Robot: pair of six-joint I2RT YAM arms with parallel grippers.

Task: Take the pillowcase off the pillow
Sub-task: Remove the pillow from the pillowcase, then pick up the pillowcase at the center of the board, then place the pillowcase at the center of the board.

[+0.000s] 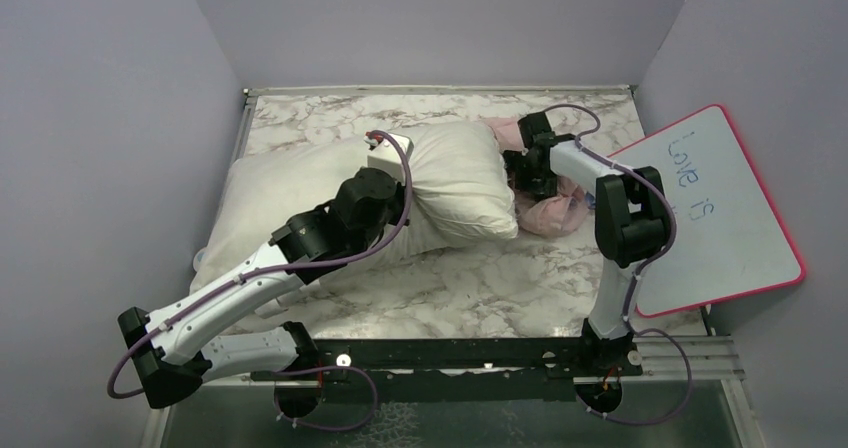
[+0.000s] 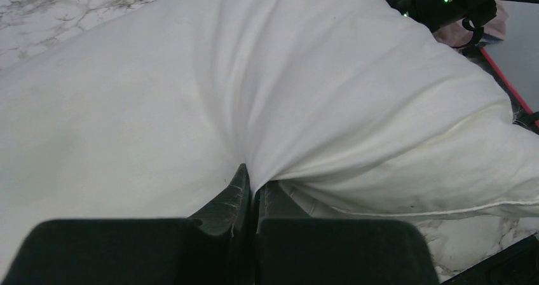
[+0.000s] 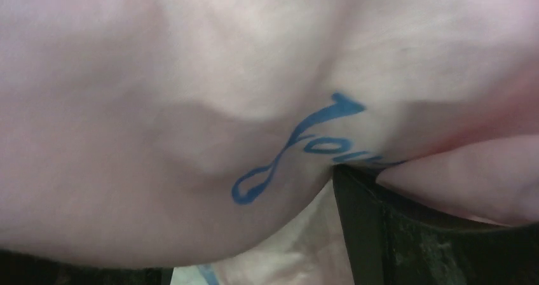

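The white pillow (image 1: 440, 183) lies across the left and middle of the table and fills the left wrist view (image 2: 318, 88). My left gripper (image 1: 385, 160) is shut on a pinch of the pillow's fabric on its top (image 2: 252, 184). The pale pink pillowcase (image 1: 553, 211) is bunched at the pillow's right end. It fills the right wrist view (image 3: 191, 107), with blue cursive lettering showing. My right gripper (image 1: 530, 173) is pressed into it. Its jaws stand apart with the fabric bulging between them (image 3: 248, 221); only the right finger (image 3: 368, 221) shows clearly.
A pink-framed whiteboard (image 1: 715, 208) with blue writing leans at the right, close to the right arm. The marble tabletop (image 1: 480, 278) has purple walls at the back and on both sides. A black rail (image 1: 450, 353) runs along the near edge.
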